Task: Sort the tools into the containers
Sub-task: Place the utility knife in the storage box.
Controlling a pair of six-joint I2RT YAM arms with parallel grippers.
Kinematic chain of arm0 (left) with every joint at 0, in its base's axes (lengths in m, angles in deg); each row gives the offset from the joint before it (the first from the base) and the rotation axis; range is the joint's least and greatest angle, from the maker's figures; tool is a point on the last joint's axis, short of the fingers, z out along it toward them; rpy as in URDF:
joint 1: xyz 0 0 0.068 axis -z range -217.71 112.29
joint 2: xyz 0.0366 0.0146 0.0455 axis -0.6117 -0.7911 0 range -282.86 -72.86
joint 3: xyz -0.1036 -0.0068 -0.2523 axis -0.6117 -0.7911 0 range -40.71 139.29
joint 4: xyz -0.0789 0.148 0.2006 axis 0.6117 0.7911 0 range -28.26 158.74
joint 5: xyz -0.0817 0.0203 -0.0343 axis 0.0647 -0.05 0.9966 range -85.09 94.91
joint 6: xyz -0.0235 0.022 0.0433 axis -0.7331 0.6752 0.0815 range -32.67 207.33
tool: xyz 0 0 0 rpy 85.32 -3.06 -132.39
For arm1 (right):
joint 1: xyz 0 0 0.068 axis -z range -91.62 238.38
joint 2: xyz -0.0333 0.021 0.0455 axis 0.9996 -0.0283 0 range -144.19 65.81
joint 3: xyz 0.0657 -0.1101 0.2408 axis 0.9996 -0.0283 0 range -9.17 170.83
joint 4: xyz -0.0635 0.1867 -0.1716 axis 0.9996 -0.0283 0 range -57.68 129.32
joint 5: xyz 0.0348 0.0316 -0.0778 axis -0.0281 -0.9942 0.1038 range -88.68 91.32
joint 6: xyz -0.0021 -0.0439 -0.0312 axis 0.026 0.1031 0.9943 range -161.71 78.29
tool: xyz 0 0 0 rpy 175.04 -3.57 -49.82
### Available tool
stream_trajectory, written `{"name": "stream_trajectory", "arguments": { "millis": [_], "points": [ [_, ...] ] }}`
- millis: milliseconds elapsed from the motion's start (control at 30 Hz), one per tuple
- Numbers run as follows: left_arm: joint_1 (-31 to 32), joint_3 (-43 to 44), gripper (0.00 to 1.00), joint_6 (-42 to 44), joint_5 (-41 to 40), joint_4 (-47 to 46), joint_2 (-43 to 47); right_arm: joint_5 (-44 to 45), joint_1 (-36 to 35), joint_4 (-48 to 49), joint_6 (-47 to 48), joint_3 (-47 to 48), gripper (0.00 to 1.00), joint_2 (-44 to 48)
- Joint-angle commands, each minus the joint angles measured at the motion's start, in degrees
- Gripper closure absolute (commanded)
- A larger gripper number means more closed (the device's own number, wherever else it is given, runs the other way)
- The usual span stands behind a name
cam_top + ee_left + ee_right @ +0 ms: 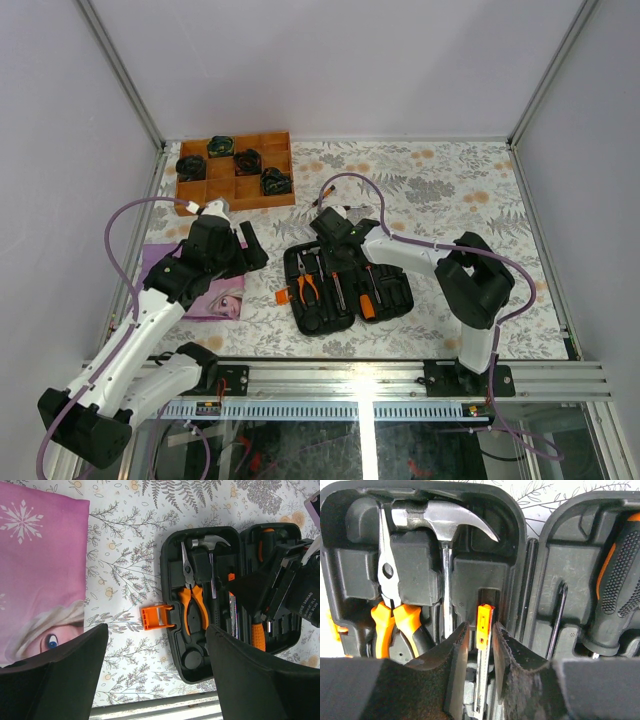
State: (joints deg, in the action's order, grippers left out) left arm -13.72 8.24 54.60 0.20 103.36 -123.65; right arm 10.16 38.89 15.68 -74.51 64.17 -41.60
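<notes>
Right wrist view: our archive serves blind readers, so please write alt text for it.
The right gripper straddles a slim orange-tabbed tool lying in an open black tool case. Left of it sit a hammer and orange-handled pliers; a black-and-orange screwdriver lies in the other half.

The desk (450, 190) has a white cover printed with grey fern sprigs and small pale orange flowers. The case (175, 545) is black inside and out, with a bright orange latch (156, 617). The pliers (192, 605) have steel-grey jaws and orange handles. The hammer (209, 542) has a bare steel head and shaft, and the screwdriver (620, 575) a black dimpled handle with an orange stripe. The far-left tray (270, 148) is brown-orange wood. The sheet (40, 570) at left is pink-purple with white snowflakes and a blue eye. The cables (120, 240) are purple.
</notes>
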Motion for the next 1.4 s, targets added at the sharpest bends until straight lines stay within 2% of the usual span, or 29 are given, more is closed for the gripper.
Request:
{"name": "stream_trajectory", "arguments": {
  "millis": [0, 167, 300, 633, 1367],
  "points": [
    [-0.30, -0.58, 0.22, 0.46, 1.37, -2.61, 0.24, -0.78, -0.19, 0.54, 0.75, 1.83, 0.66, 2.17],
    [-0.18, -0.61, 0.22, 0.55, 1.54, -2.71, -0.03, 0.02, -0.16, -0.59, 0.84, 0.68, 0.67, 4.37],
    [-0.27, -0.52, 0.22, 0.65, 1.40, -2.72, -0.30, -2.95, -0.24, -1.41, 1.59, -0.56, 0.70, 5.44],
    [-0.26, -0.50, 0.22, 0.65, 1.26, -2.80, -0.51, -5.83, -0.18, -2.57, 1.51, -2.50, 0.79, 5.22],
    [-0.28, -0.69, 0.21, 0.65, 1.90, -3.22, -0.18, -5.11, -0.18, -4.90, 1.54, -1.76, 0.86, 1.86]
  ]
}}
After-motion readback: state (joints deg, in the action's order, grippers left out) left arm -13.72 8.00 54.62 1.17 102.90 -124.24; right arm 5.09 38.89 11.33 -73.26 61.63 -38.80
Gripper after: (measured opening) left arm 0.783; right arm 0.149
